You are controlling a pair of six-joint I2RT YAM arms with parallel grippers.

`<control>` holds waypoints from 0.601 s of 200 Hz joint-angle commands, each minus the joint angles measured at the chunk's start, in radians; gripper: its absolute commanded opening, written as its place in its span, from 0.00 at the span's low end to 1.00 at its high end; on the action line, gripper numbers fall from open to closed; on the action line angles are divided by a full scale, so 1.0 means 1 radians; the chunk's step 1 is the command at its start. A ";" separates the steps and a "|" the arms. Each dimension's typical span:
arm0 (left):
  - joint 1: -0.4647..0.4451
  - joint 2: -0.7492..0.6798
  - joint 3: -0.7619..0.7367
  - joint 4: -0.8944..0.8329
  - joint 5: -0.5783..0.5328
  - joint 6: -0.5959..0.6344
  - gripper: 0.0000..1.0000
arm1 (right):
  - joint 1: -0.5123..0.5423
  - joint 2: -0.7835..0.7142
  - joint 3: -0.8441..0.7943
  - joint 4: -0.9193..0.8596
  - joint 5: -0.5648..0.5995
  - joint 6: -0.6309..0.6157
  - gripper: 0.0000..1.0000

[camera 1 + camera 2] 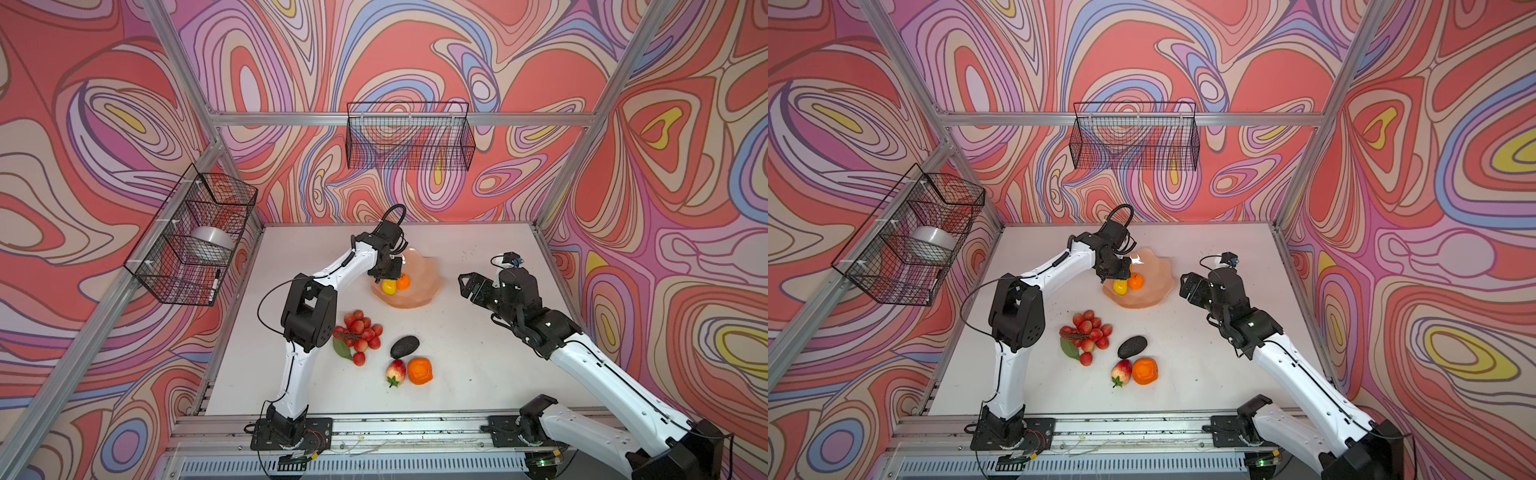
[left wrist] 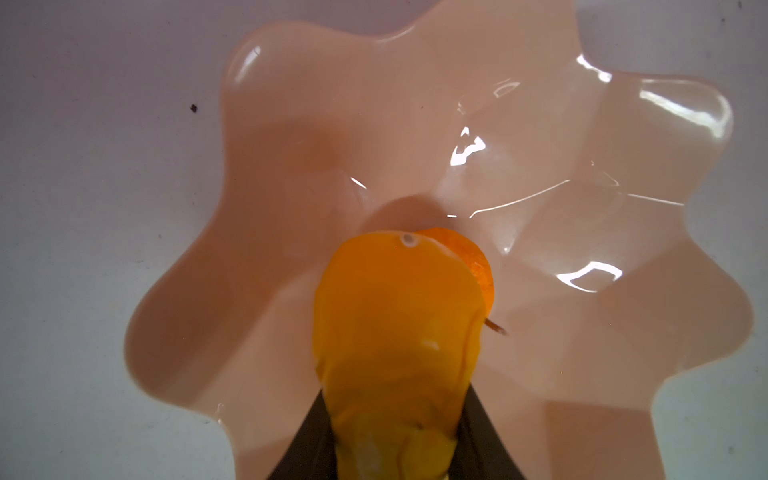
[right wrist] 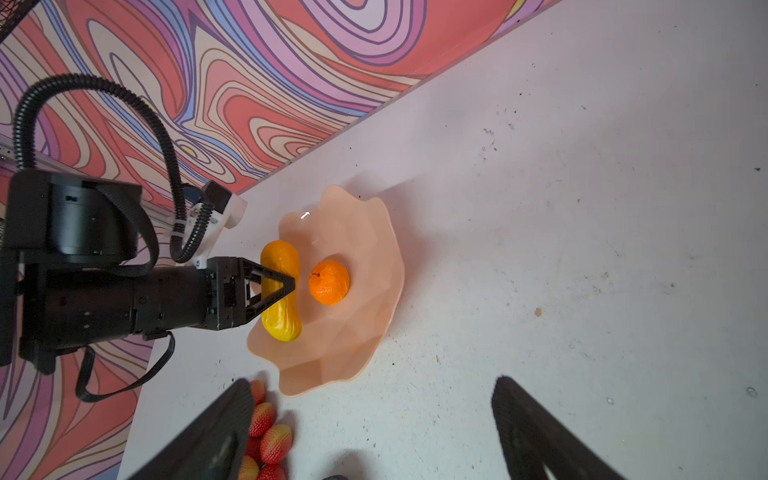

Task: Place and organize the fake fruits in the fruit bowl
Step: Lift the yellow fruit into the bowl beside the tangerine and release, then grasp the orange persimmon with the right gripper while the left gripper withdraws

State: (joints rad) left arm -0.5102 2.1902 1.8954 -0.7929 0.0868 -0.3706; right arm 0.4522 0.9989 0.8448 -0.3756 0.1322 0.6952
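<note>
Well, L gripper [image 3: 291,284] fingers [image 2: 309,449] clamp the smooth, oblong yellow-orange mango [image 2: 399,316] over the glossy peach bowl [image 3: 365,332] w/ scalloped rim, just beside a dimpled round orange [image 3: 329,282] inside it. R gripper [image 3: 372,384] hangs near the bowl, jaws spread wide. Bumpy red grape cluster [image 1: 360,332], pebbly dark avocado [image 1: 404,346], strawberry [image 1: 395,371] & 2nd orange [image 1: 419,370] lie on the white table [image 1: 478,374].

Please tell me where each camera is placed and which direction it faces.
Top views: high over the front edge, looking down at the table; left arm and right arm show, left gripper holding the mango at the bowl, right gripper open.
Left wrist: on the left arm, looking down into the bowl; its fingers clamp the mango.
Right wrist: on the right arm, looking across at the bowl and left gripper; its spread fingers show.
Shared: all views show bowl, mango and orange.
</note>
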 commanded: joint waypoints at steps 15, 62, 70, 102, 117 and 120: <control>0.010 0.089 0.114 -0.120 0.007 -0.017 0.41 | -0.006 0.013 0.010 -0.027 0.009 -0.023 0.94; 0.020 0.039 0.088 -0.106 0.004 -0.015 0.61 | -0.005 0.064 0.052 -0.127 0.043 -0.036 0.92; 0.022 0.006 0.073 -0.086 0.000 -0.007 0.65 | -0.003 0.089 0.071 -0.166 0.037 -0.047 0.92; 0.027 -0.202 -0.016 0.028 -0.032 0.013 0.68 | 0.096 0.145 0.106 -0.247 0.019 -0.091 0.90; 0.028 -0.335 -0.087 0.096 -0.095 0.037 0.70 | 0.194 0.169 0.112 -0.282 0.018 -0.064 0.90; 0.028 -0.366 -0.105 0.114 -0.108 0.042 0.70 | 0.217 0.174 0.112 -0.289 0.019 -0.055 0.90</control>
State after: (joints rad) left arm -0.4908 2.0655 1.8526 -0.8066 0.0658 -0.3672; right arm 0.5453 1.1477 0.9321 -0.5674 0.1493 0.6373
